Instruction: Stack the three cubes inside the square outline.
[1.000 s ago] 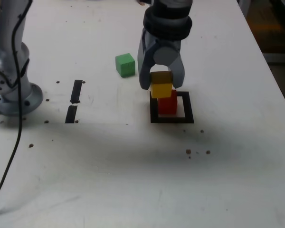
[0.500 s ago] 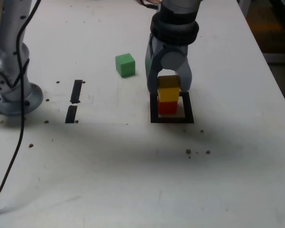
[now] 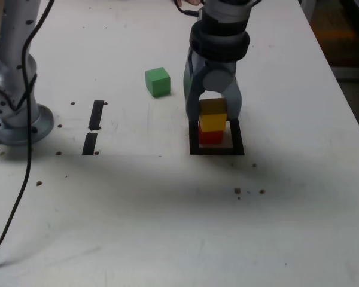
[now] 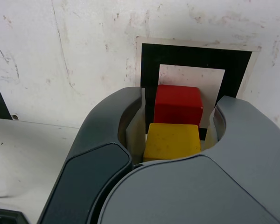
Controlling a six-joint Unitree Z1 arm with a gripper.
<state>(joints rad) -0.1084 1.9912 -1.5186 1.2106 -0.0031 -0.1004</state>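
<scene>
Gripper: the grey two-jawed gripper (image 3: 213, 119) points down at the tabletop, its jaws clenched on either side of the small solid yellow cube (image 3: 213, 121); in the wrist view the pale inner pads (image 4: 136, 133) press against the cube's sides.
Yellow cube: gripped between the jaws, it sits directly above the small solid red cube (image 3: 211, 136) and appears to rest on it, though contact cannot be told for sure.
Red cube: it stands on the white centre of the square outline of black tape (image 3: 236, 143), toward the side at the exterior view's left; the wrist view (image 4: 178, 105) shows it partly covering the black border.
Square outline: flat on the white tabletop (image 3: 167, 197), with the gripper's shadow falling just in front of it.
Green cube: the small solid green cube (image 3: 158, 81) lies alone on the tabletop, well apart from the outline, toward the exterior view's left and farther back.
Tape strips: two short black strips (image 3: 93, 125) lie farther to the exterior view's left.
Arm base: the silver base (image 3: 12, 113) stands at the left edge, a black cable (image 3: 18, 197) trailing from it.
</scene>
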